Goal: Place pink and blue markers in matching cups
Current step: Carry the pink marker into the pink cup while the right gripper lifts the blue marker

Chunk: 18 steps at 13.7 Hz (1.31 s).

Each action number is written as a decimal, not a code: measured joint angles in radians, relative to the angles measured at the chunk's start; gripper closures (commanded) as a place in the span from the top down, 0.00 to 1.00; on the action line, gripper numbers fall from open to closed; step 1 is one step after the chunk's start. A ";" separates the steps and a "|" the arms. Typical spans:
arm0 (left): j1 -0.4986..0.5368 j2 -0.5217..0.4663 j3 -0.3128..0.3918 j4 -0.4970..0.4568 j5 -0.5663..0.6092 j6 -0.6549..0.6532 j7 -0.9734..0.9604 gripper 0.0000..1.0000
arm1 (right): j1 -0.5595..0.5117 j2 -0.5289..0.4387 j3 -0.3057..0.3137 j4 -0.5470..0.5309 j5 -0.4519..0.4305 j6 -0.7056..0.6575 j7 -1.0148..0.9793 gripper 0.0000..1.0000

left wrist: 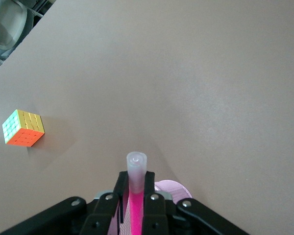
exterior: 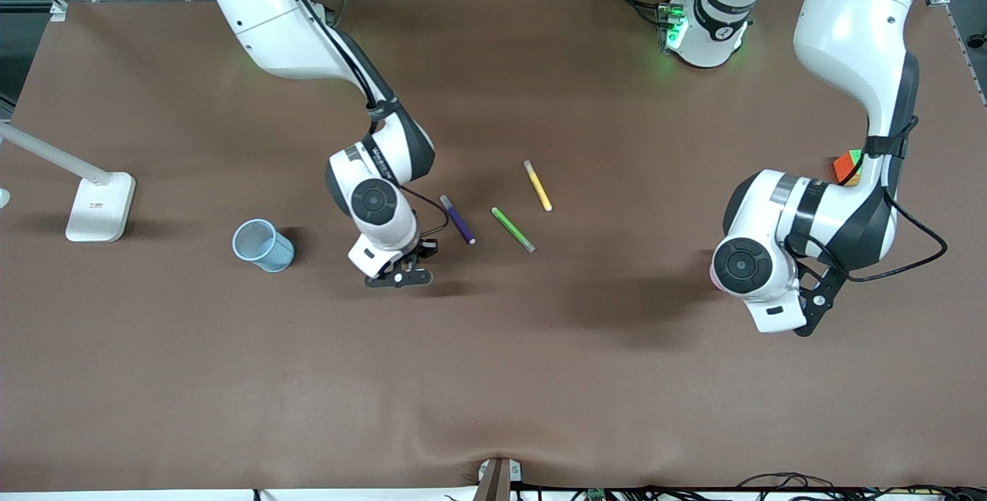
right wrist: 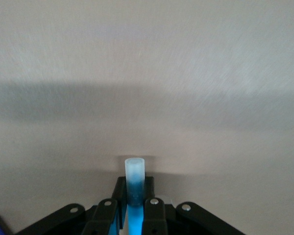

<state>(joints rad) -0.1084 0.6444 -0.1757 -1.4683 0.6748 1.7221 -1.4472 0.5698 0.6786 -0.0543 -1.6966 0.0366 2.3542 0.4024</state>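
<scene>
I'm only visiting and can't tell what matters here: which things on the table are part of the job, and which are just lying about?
Part of the job:
- pink marker, held by the left gripper
- pink cup, under that gripper
- blue marker, held by the right gripper
- blue cup

Lying about:
- purple marker
- green marker
- yellow marker
- puzzle cube
- white stand

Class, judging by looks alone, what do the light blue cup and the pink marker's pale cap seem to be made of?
The light blue cup looks like fine metal mesh: the brown table shows faintly through its wall. The pink marker, clamped in the left gripper, has a cloudy, smooth cap, probably frosted plastic with a matte finish.
</scene>
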 measured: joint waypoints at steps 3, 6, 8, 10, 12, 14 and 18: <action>0.000 0.012 0.000 0.000 0.000 0.000 0.000 0.00 | -0.031 -0.051 -0.001 0.019 0.000 -0.050 -0.096 0.00; -0.001 0.015 -0.001 0.000 0.000 0.001 0.000 0.05 | -0.055 -0.089 -0.001 0.023 0.000 -0.064 -0.184 0.00; -0.001 0.017 -0.001 0.001 0.000 0.001 0.000 0.11 | -0.067 -0.103 -0.001 0.025 0.000 -0.068 -0.219 0.00; -0.002 0.017 -0.002 0.007 0.000 0.002 0.000 0.28 | -0.075 -0.115 -0.001 0.036 0.000 -0.097 -0.229 0.00; -0.003 0.017 -0.004 0.010 0.000 0.002 0.000 0.46 | -0.077 -0.131 -0.001 0.054 0.002 -0.140 -0.231 0.00; -0.004 0.017 -0.008 0.014 0.000 0.002 0.000 0.56 | -0.081 -0.149 -0.001 0.075 0.010 -0.186 -0.231 0.00; -0.007 0.016 -0.013 0.035 -0.012 0.002 0.019 1.00 | -0.088 -0.194 -0.001 0.089 0.020 -0.228 -0.255 0.00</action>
<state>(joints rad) -0.1152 0.6609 -0.1885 -1.4329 0.6628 1.7242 -1.4281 0.4816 0.4847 -0.0549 -1.6078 0.0568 2.1263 0.1473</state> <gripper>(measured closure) 0.352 0.833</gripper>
